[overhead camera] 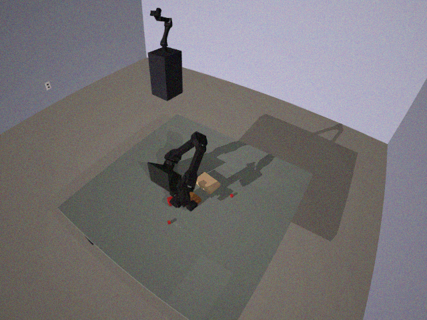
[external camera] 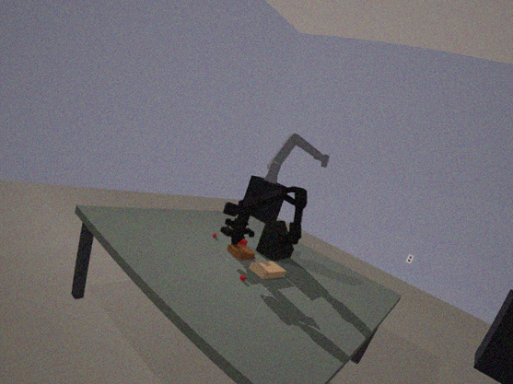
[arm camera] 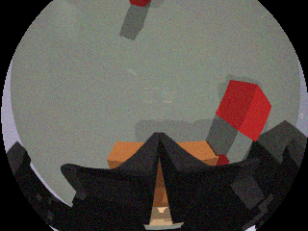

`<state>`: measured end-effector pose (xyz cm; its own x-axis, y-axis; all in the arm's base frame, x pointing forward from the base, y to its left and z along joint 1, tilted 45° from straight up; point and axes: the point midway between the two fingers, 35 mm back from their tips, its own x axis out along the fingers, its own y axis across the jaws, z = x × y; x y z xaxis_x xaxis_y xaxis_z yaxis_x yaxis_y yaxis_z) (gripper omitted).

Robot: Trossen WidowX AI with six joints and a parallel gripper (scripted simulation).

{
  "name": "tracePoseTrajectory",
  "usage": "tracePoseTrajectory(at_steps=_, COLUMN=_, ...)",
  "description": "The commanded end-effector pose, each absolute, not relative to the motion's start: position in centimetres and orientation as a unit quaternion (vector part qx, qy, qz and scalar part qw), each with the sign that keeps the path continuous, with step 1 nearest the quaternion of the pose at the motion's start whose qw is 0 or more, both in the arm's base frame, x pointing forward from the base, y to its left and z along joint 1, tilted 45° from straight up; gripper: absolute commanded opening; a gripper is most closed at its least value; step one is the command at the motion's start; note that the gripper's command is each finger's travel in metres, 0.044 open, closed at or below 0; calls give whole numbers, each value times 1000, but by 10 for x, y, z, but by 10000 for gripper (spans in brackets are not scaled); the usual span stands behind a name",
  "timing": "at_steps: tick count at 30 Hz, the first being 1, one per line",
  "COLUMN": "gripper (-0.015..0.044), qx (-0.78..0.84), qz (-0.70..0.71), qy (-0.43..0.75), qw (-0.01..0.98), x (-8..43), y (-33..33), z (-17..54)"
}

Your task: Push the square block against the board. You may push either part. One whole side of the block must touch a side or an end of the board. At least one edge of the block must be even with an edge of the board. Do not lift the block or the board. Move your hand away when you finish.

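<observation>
The smaller orange-brown block (overhead camera: pixel 195 198) (external camera: pixel 240 252) (arm camera: pixel 197 149) lies on the table, partly hidden by the gripper in the top view and the wrist view. The larger, flatter pale wooden board (overhead camera: pixel 209 181) (external camera: pixel 267 269) lies near it, with a strip of table showing between them. My gripper (external camera: pixel 238 243) (arm camera: pixel 158 137) is shut with nothing between its fingers. It is low over the orange-brown block, and its fingers cover the block's middle in the wrist view. I cannot tell whether they touch it.
A larger red block (overhead camera: pixel 168 201) (external camera: pixel 242 242) (arm camera: pixel 243 106) stands close beside the gripper and the orange-brown block. Small red cubes lie farther out, one (overhead camera: pixel 169 222) (external camera: pixel 214 235) beyond the gripper and one (overhead camera: pixel 231 195) (external camera: pixel 242 277) past the board. The black arm base (external camera: pixel 276 241) stands behind.
</observation>
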<state>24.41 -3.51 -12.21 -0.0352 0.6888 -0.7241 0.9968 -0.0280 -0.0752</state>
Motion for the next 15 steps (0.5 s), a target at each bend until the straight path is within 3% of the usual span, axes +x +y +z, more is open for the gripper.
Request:
tracePoseTrajectory(at_steps=1, gripper=0, qx=648, qz=-306, qy=653, qw=247, x=243, y=-27, z=-117)
tracePoseTrajectory(at_steps=15, gripper=0, qx=648, qz=-305, qy=653, qw=245, x=244, y=-12, z=-104)
